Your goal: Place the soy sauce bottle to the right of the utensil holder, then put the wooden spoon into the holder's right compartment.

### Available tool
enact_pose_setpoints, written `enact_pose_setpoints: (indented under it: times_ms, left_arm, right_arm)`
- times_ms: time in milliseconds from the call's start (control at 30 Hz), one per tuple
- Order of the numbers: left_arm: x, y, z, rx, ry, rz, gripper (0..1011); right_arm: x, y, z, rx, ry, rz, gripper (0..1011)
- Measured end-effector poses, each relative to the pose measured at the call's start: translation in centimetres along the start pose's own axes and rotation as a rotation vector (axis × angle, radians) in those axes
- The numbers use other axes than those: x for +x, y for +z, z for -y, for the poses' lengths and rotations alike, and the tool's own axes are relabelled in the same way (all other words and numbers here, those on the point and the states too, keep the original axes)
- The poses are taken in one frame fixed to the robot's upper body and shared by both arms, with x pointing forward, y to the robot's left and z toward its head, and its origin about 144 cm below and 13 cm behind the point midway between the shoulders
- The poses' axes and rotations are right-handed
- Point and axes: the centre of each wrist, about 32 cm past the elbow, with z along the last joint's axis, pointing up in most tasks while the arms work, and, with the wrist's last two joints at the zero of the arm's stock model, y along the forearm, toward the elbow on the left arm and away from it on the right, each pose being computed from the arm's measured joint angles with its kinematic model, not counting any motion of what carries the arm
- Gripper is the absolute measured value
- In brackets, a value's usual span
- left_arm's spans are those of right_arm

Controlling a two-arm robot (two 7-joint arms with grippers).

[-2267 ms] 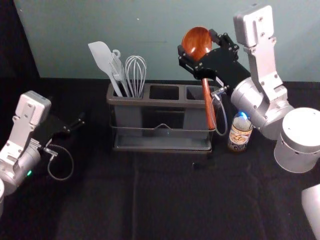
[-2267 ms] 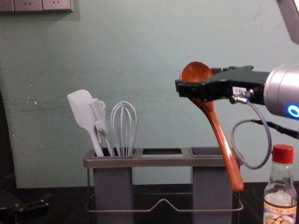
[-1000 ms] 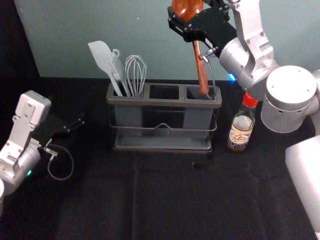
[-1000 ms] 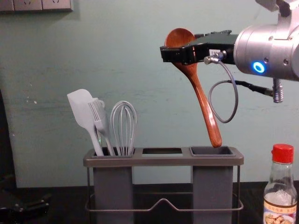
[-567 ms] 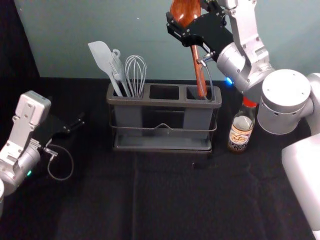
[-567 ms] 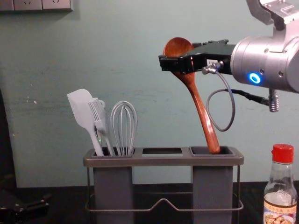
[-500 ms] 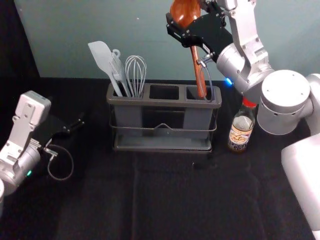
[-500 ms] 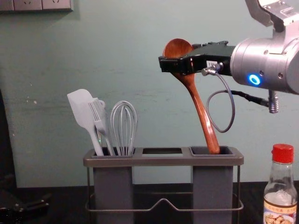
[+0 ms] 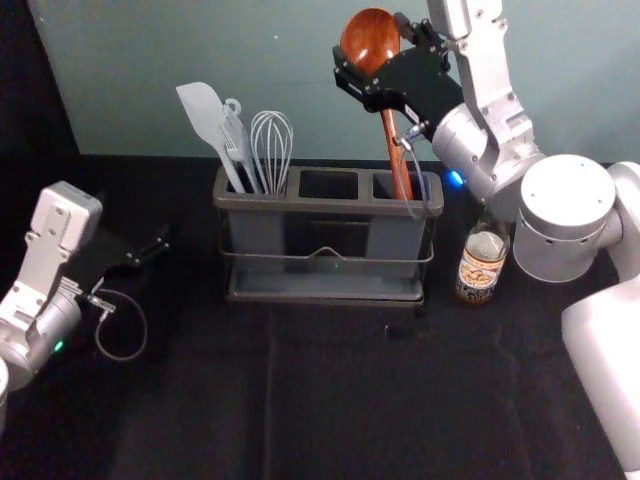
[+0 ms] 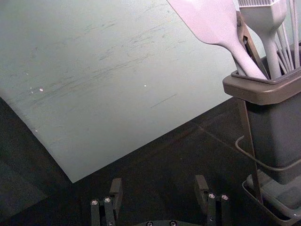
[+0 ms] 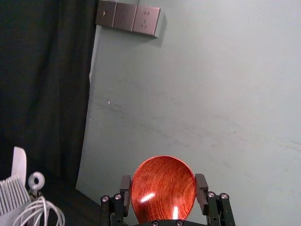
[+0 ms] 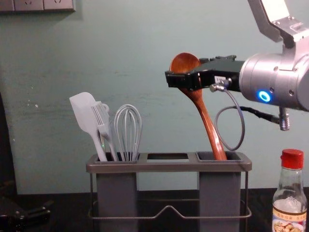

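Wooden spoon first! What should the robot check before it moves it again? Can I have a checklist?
1. Right gripper has its jaws on both sides of the wooden spoon: ok.
2. Handle end at the mouth of the right compartment: ok.
3. Spoon straight up: not ok, it leans.
4. Handle end touching the bottom inside: not yet.
5. Soy sauce bottle standing to the right of the utensil holder: ok.
6. Left gripper away from the spoon: ok, off to the holder's left.
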Motion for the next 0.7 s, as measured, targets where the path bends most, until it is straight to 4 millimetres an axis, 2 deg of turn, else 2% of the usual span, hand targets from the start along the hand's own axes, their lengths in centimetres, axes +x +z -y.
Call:
enact_pose_setpoints:
  times_ms: [700]
  left_arm:
    - [0.0,0.0,0.0,0.0,0.0,0.0,1005]
  right_arm:
    - [-0.8,-2.3,1.5,-0.063,0.012,-0.019,838]
